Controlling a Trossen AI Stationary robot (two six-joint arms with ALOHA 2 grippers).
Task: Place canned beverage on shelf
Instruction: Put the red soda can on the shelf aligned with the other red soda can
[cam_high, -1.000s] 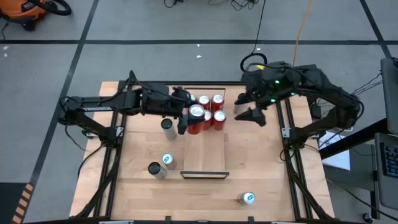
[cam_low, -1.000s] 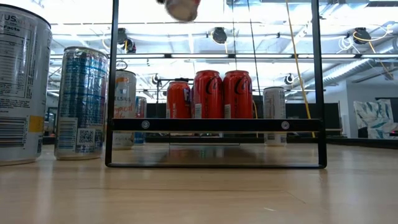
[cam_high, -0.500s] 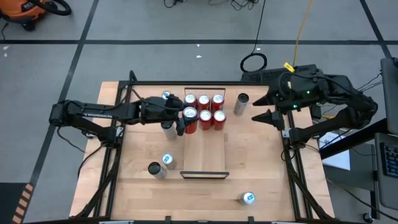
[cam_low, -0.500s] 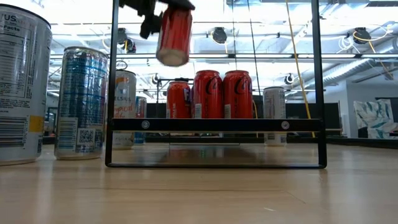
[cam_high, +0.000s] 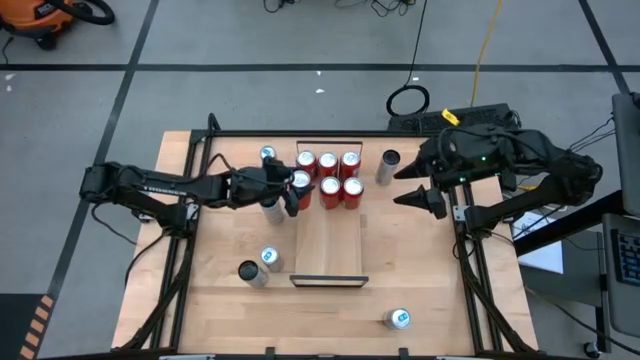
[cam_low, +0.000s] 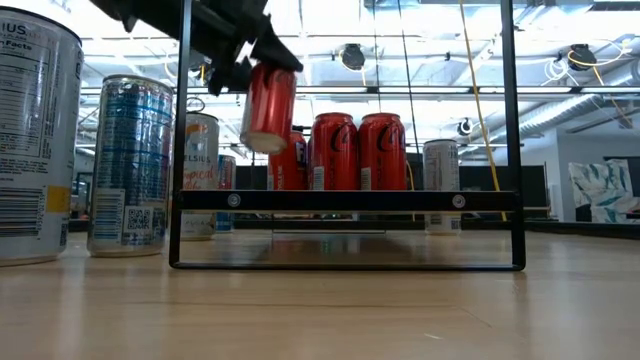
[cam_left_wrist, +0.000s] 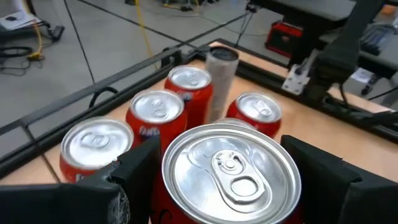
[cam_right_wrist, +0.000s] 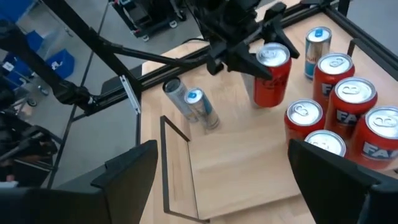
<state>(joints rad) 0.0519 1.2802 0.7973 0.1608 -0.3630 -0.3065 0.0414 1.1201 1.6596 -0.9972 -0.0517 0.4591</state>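
The left gripper (cam_high: 293, 190) has its fingers clamped around a red can (cam_low: 268, 106), tilted and held in the air over the far-left part of the shelf (cam_high: 330, 245), beside five red cans (cam_high: 328, 178) standing there. The right gripper (cam_high: 418, 193) hangs at the table's (cam_high: 420, 270) right edge, fingers spread wide with nothing between them.

A glossy red metal can (cam_left_wrist: 231, 177), its brushed silvery lid shining, is being gripped by matt black fingers (cam_left_wrist: 134, 171) over smooth, pale wood shelf (cam_high: 330, 240).
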